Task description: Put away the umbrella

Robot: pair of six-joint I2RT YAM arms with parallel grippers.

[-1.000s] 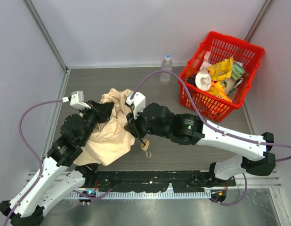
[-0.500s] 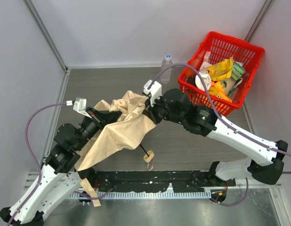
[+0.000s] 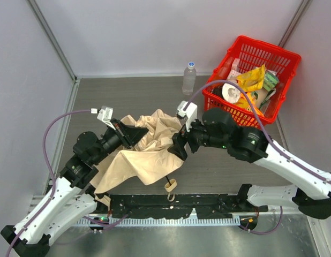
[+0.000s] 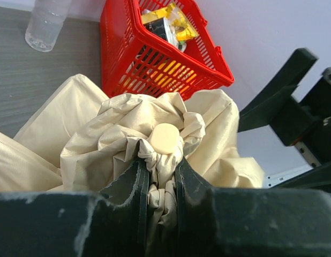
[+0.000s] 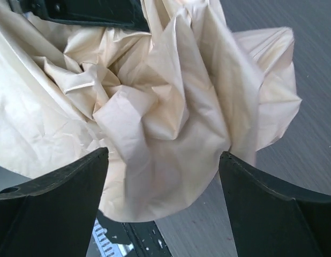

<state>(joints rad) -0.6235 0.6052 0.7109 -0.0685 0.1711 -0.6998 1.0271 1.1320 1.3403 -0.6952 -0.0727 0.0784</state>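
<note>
The left jaws clench the umbrella (image 3: 144, 160) at its tip; the right jaws gape empty at 3 o'clock — loose fabric may slip out.

Bare table (image 3: 128, 96) is left open beyond the umbrella (image 3: 147, 158). Farther back on its right, passage is blocked by a water bottle (image 3: 189, 78) and a filled red basket (image 3: 264, 53). The umbrella's flanks are occupied by the left gripper (image 3: 134, 136) and the right gripper (image 3: 177, 148).

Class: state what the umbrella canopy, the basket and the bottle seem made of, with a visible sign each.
The umbrella canopy: thin fabric, matte cream, crumpled in sharp creases. The basket: probably moulded plastic, glossy red lattice. The bottle: likely clear plastic, see-through body.
</note>
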